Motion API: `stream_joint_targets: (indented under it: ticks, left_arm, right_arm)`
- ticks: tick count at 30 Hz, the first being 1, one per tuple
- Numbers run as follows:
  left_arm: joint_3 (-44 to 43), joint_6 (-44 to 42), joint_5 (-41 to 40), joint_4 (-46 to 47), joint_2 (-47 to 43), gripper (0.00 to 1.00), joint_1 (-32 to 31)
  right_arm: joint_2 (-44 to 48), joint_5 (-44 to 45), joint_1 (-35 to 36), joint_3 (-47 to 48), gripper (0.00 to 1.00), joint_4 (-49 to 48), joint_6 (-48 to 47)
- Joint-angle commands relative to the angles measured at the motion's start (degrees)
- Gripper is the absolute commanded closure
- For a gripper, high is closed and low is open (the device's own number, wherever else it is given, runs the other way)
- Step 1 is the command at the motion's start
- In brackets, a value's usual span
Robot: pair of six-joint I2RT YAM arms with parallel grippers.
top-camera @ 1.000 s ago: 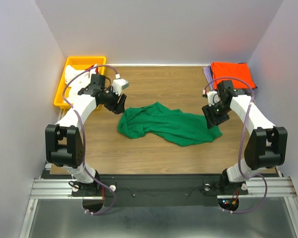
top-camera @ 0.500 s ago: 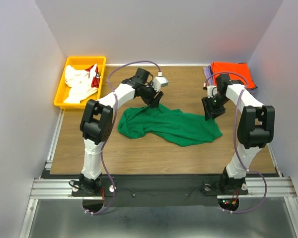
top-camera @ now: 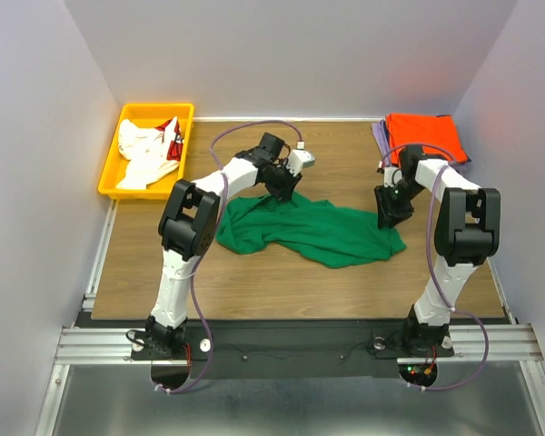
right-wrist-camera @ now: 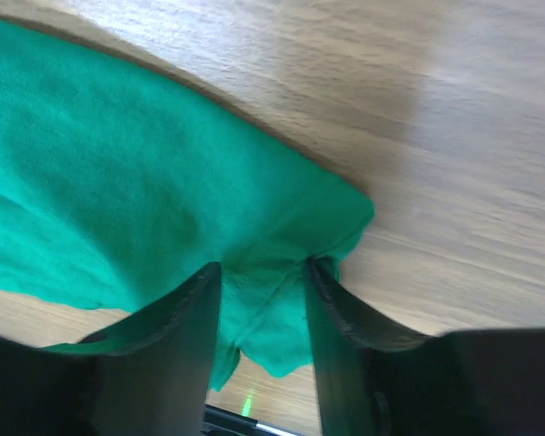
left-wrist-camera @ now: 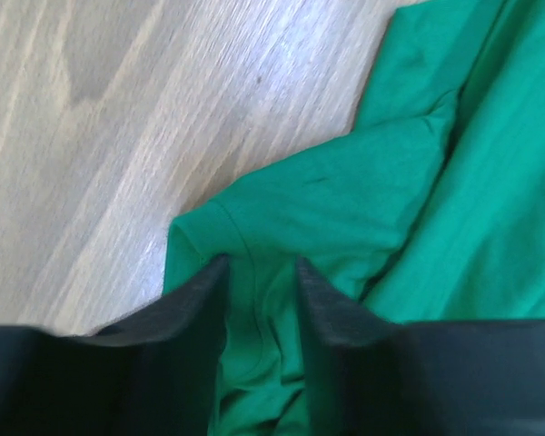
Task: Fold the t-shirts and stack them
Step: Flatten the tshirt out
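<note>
Straddling two edges of the green t-shirt (top-camera: 313, 232), both claws sit low on the cloth, which lies crumpled mid-counter (top-camera: 254, 272), its long axis running from left of centre toward the right. The left claw (top-camera: 282, 188) is at the upper edge, jaws apart around a hemmed fold, not clamped. The right claw (top-camera: 390, 210) is at the right-hand corner; cloth puckers between its jaws, but whether it grips I cannot tell. Each arm is nearest its own end, so an outward spreading pull looks likely
</note>
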State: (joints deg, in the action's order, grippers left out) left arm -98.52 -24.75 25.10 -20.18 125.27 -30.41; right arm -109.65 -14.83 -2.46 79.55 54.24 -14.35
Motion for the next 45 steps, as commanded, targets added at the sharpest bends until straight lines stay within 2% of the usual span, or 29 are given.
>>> stream_joint_targets:
  ticks: [1,2,3,4,5,6,9,11,12,13,14,15,18,25,26,35,41,42,44,45]
  left_arm:
    - [-3.87,-0.38,-0.58,-0.91,-0.03,0.69,0.09]
    - [-4.57,-0.30,-0.49,-1.17,0.06,0.77,0.18]
    - [-4.84,-0.21,-0.32,-1.26,-0.03,0.82,0.44]
    - [-5.19,0.05,-0.06,-1.17,-0.12,0.87,0.79]
    - [-5.97,0.58,0.56,-1.00,-0.12,0.97,1.14]
    - [-6.59,1.02,0.74,-0.91,-0.29,1.00,1.84]
    - [-9.40,2.07,1.79,-0.91,-0.47,1.00,3.25]
    - [-11.50,2.34,4.49,-0.82,-0.65,1.00,4.48]
    - [-12.65,1.47,5.39,-3.26,-0.38,0.99,4.49]
    - [-14.75,-1.24,6.09,-4.85,0.05,0.91,4.31]
    - [-15.38,-2.39,6.88,-6.17,0.32,0.75,4.05]
    - [-15.30,-3.10,8.02,-7.14,0.50,0.68,3.87]
    - [-13.72,-3.55,7.77,-6.45,0.59,0.55,2.73]
    - [-12.66,-4.16,7.07,-4.25,3.57,0.50,0.45]
    - [-12.57,-4.42,6.89,-4.25,3.92,0.45,0.27]
    - [-10.73,-7.49,2.06,-4.25,6.39,0.45,-1.14]
    - [-8.80,-11.46,-0.49,-9.08,6.04,0.59,-0.53]
    - [-8.53,-11.72,0.03,-9.78,5.69,0.68,0.26]
    - [-8.62,-12.07,0.91,-10.57,5.51,0.79,1.14]
    - [-9.40,-12.16,1.26,-11.01,5.42,0.91,1.58]
  right_arm:
    - [-1.09,-3.36,0.09,0.08,0.57,-1.06,1.08]
    - [-1.44,-3.36,0.09,0.34,0.59,-1.06,1.08]
    - [-1.80,-3.28,0.09,1.13,0.68,-1.06,1.08]
    - [-1.97,-3.28,0.00,1.48,0.73,-0.98,1.16]
    - [-1.98,-3.28,-0.18,2.01,0.83,-0.98,1.34]
    - [-1.71,-3.28,-0.18,2.71,0.88,-0.89,1.34]
    - [-0.84,-3.10,-0.62,3.94,0.99,-0.98,1.52]
    - [0.04,-3.01,-0.88,4.74,1.00,-0.89,1.69]
    - [0.22,-2.92,-0.88,4.91,0.99,-0.89,1.69]
    - [0.57,-2.84,-0.97,4.65,0.99,-0.80,1.69]
    - [0.75,-2.84,-0.88,4.30,1.00,-0.80,1.61]
    - [0.92,-2.84,-0.97,3.95,0.99,-0.71,1.52]
    - [1.80,-2.49,-0.97,2.02,0.99,-0.71,1.17]
    - [2.94,-1.78,-1.76,0.43,0.99,-0.71,0.64]
    - [2.95,-1.69,-1.93,0.61,0.99,-0.71,0.64]
    - [3.12,-1.52,-2.55,1.57,0.99,-0.62,0.64]
    - [3.03,-0.64,-2.90,2.80,0.99,-0.54,0.20]
    - [2.86,-0.73,-2.99,3.15,0.99,-0.45,0.11]
    - [2.86,-0.99,-2.99,3.59,0.99,-0.45,0.02]
    - [2.77,-1.08,-2.99,3.94,0.99,-0.45,0.02]
